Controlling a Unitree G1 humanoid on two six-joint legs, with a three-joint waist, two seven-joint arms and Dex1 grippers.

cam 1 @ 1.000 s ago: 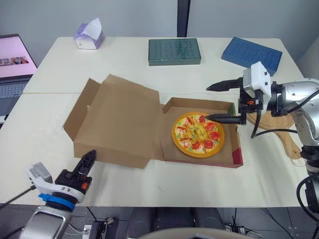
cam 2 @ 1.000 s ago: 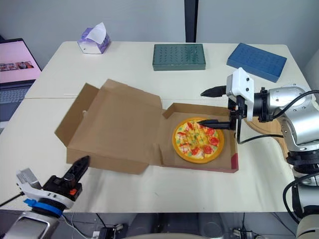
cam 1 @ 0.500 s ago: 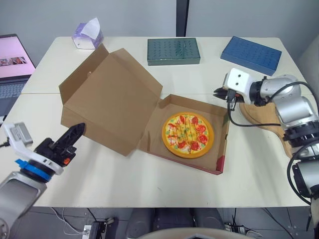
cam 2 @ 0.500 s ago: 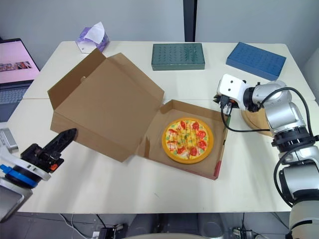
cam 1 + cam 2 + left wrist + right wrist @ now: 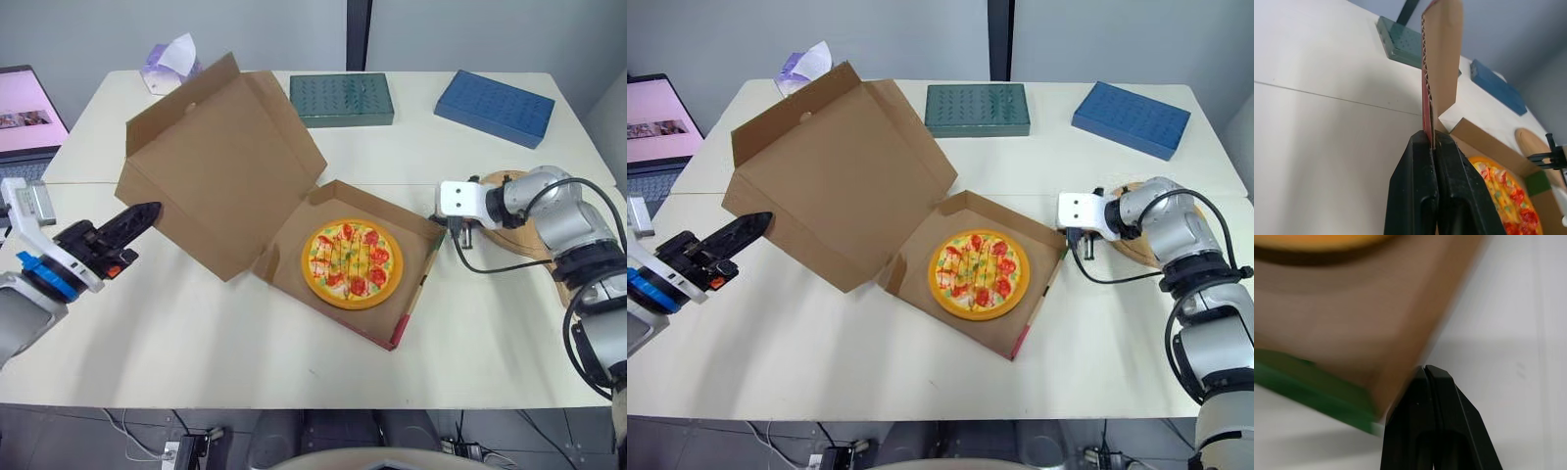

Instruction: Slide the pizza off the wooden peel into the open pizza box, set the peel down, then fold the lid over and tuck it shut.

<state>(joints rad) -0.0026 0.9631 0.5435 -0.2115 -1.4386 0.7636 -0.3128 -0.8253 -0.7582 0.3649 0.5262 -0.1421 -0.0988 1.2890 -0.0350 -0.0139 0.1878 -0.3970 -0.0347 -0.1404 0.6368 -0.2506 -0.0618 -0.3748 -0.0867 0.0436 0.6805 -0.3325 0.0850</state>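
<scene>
The toy pizza point(image 5: 351, 262) lies inside the cardboard pizza box point(image 5: 415, 286), which sits skewed on the table. Its lid point(image 5: 220, 162) stands raised and tilted over to the left. My left gripper point(image 5: 147, 211) is shut, and its fingertips pinch the lid's outer left edge; in the left wrist view the lid's edge point(image 5: 1440, 58) rises just past the fingertips point(image 5: 1422, 147). My right gripper point(image 5: 457, 235) is shut beside the box's right corner, seen close in the right wrist view point(image 5: 1425, 369). The wooden peel point(image 5: 522, 242) lies on the table, partly under my right arm.
A green flat box point(image 5: 341, 100) and a blue flat box point(image 5: 500, 106) lie along the far edge. A tissue box point(image 5: 174, 67) stands at the far left, behind the lid. A laptop point(image 5: 24, 122) sits beyond the table's left edge.
The lid has swung up from lying flat to steeply raised, and the box has turned and slid left. My right gripper closed and dropped beside the box corner. My left gripper rose with the lid.
</scene>
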